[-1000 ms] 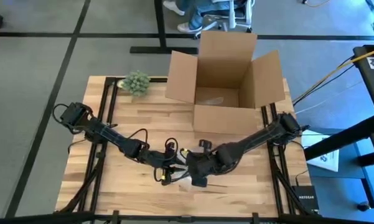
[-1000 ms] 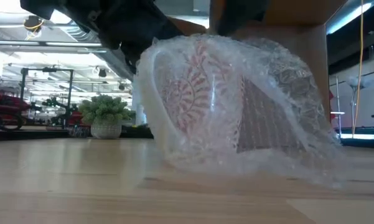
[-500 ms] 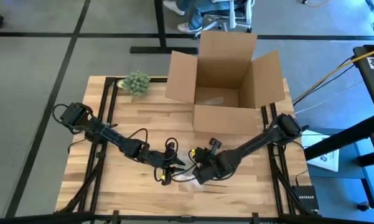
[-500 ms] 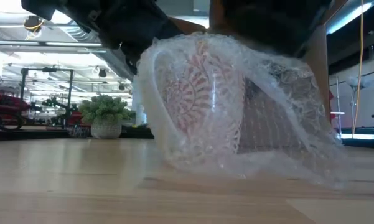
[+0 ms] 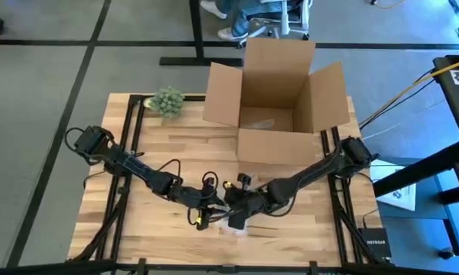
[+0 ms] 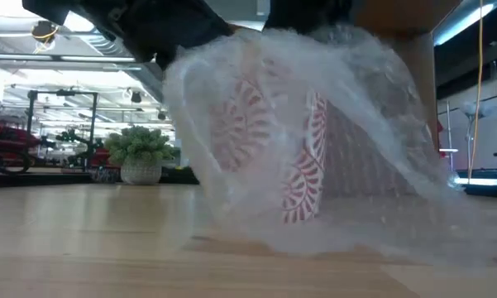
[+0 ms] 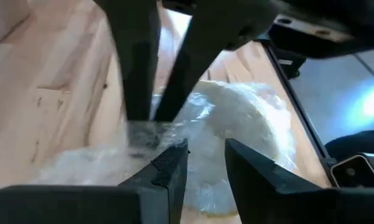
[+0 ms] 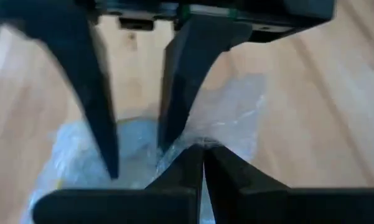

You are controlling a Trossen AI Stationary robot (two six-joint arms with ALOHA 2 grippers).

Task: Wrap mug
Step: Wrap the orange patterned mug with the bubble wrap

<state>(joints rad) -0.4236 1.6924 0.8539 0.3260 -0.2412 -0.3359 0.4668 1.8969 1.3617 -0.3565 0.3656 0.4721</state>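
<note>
A white mug with a red pattern (image 6: 302, 165) sits inside clear bubble wrap (image 6: 380, 132) near the table's front middle (image 5: 231, 221). The wrap's lower folds lie on the wood. My left gripper (image 5: 206, 208) reaches in from the left, its fingers apart around the wrapped mug (image 7: 236, 118). My right gripper (image 5: 233, 215) reaches in from the right, just beside the left one, and is shut on the wrap. My left gripper has its fingers (image 8: 99, 106) pointing down into the wrapped mug's left side, one on each side of a part of it. The bubble wrap hides which part of the mug they are on. My right gripper pinches a gathered edge of the bubble wrap (image 8: 202, 142) between its two fingers. The fingers (image 7: 137, 74) slant down from above and from the table's right. The wrap runs from them over the mug's top.
An open cardboard box (image 5: 279, 99) stands at the table's far middle. A small potted plant (image 5: 166, 101) sits at the far left. Bare wood lies to the left and right of the mug.
My right gripper has gone toward the table's left and near edge with the wrap, drawing it over the mug's top. The wrap has shifted over the mug, and more of the mug's pattern shows clearly in the low view.
</note>
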